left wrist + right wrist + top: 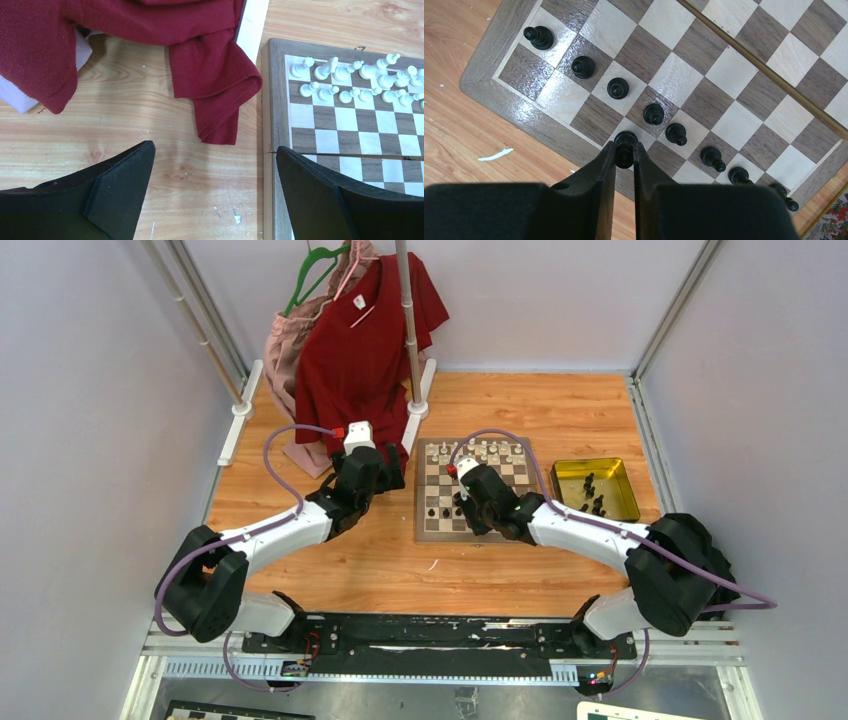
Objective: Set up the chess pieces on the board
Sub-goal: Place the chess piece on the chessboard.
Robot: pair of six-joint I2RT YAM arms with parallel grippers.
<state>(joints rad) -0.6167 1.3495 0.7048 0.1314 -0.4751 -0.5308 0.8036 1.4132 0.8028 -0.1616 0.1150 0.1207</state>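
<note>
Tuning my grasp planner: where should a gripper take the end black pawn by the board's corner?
Pinch the end black pawn at its stem under the head, from straight above: it stands upright, with a neighbouring pawn on the next square.

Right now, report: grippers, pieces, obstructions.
Left gripper open, empty. Right gripper shut on glossy black chess piece over checkered wooden board. Red shirt sleeve beside board edge.

Dark brown and cream checks cover the flat square wooden chessboard (pixel 724 75), its border light brown; tiny glossy chess pieces (pixel 618 88) black, tiny matte chess pieces (pixel 325 92) white; draped cloth shirt (pixel 200 40) dark red; shiny rectangular metal tray (pixel 620 490) yellow-gold; grained wooden table (pixel 560 410) orange-tan
</note>
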